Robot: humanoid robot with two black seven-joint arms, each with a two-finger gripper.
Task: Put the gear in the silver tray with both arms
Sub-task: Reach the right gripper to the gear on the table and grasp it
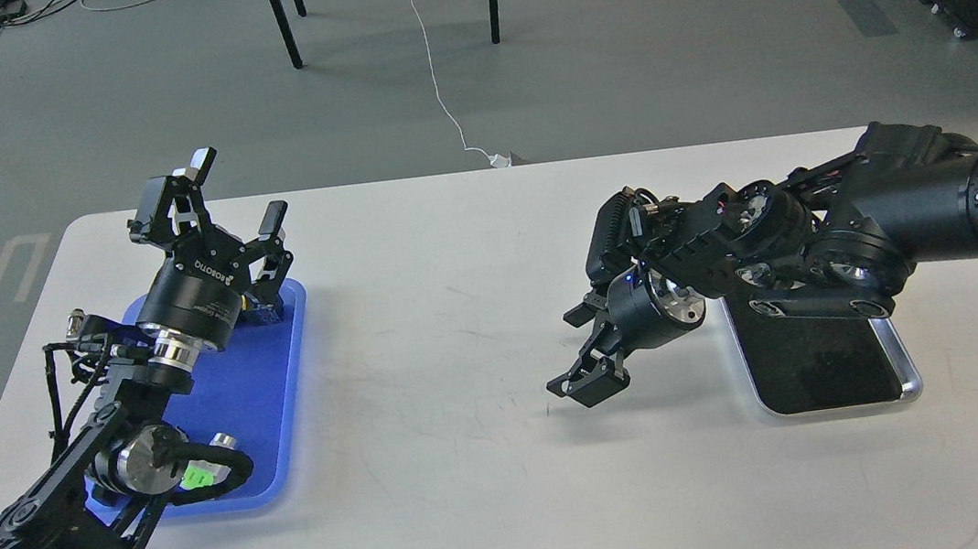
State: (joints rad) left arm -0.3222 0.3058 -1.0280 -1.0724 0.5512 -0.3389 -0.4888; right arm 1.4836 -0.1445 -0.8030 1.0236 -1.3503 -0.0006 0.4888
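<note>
1. The shiny rectangular silver tray (898, 348), with rounded corners and a dark mirror-like bottom, is seen lying on the right side of the white bench (459, 333); its far end is covered by the right arm.
2. The small black gear cannot be made out; the spot at mid-bench is hidden by the right gripper (585, 346).
3. The right gripper is pointed down at the bench, just left of the tray, its fingers (595, 382) spread apart.
4. The left gripper (233, 193) is held raised over the far end of the blue plastic tray (282, 399), well apart from the silver tray, its fingers spread and nothing between them.
</note>
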